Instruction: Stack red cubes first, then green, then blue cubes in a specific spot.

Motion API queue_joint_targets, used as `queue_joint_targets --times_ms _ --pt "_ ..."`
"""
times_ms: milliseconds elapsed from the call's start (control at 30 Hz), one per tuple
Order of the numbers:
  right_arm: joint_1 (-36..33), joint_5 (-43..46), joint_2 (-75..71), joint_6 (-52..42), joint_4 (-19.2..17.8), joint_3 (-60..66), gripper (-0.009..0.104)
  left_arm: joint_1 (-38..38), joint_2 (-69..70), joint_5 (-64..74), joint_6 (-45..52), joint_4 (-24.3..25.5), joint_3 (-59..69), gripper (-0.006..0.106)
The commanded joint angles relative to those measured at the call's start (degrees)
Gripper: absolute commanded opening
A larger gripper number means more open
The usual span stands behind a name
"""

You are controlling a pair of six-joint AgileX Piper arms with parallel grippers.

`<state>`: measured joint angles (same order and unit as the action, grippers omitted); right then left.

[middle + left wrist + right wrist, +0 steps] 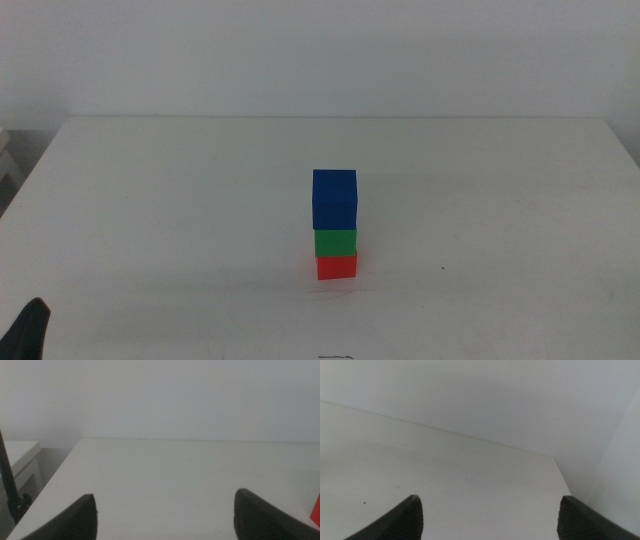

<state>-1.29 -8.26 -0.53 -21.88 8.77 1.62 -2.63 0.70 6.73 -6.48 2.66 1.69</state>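
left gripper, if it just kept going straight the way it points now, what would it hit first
Probably nothing on the table: the left gripper, fingers apart, faces bare white tabletop running to the far edge and the wall. The red cube only clips the view's side edge, off that line, though depth is hard to judge.

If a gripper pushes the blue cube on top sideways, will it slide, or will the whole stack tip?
The blue cube sits on the green cube, itself on the red cube. Its matte faces probably grip a little, so it may drag the green one. The narrow three-high stack looks apt to topple. Flat faces mean no rolling.
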Motion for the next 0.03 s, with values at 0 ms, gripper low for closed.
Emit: queue_joint_targets --times_ms 0 --pt "0.39 4.53 -1.32 -0.53 -0.17 -1.0 0.074 -0.11 1.23 -4.23 -0.29 -0.37 -0.18 0.094"
